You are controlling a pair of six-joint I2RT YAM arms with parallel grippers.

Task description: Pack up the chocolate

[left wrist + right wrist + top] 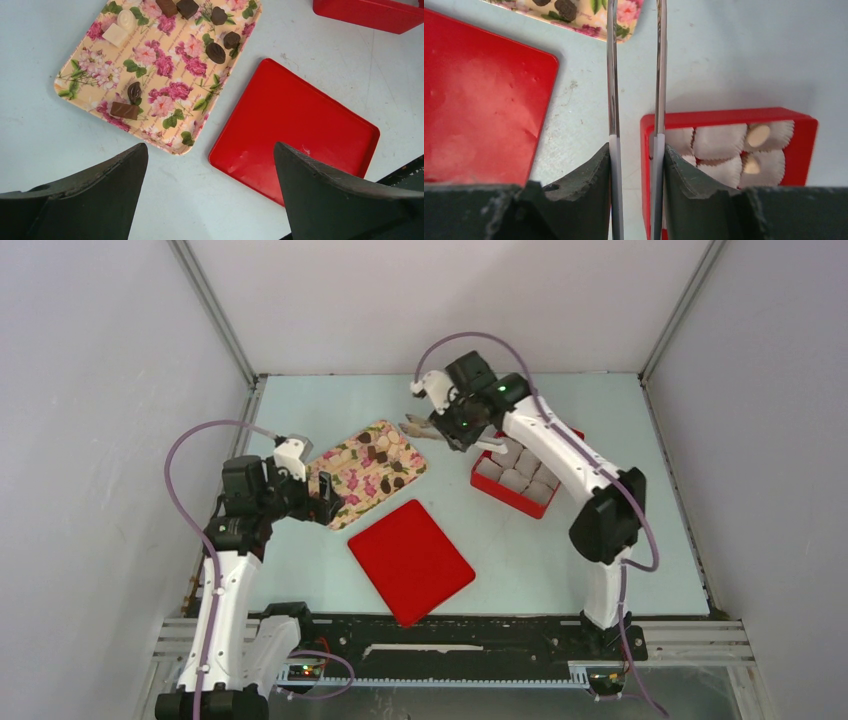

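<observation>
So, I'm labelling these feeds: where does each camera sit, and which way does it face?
Top: above and behind the bases, facing down over tray, lid and box; left arm and right arm show.
Left wrist: on the left arm, facing down at tray and lid; the open left hand shows.
Right wrist: on the right arm, facing down at box and lid; the right hand shows.
Shared: all three show tray and lid.
</observation>
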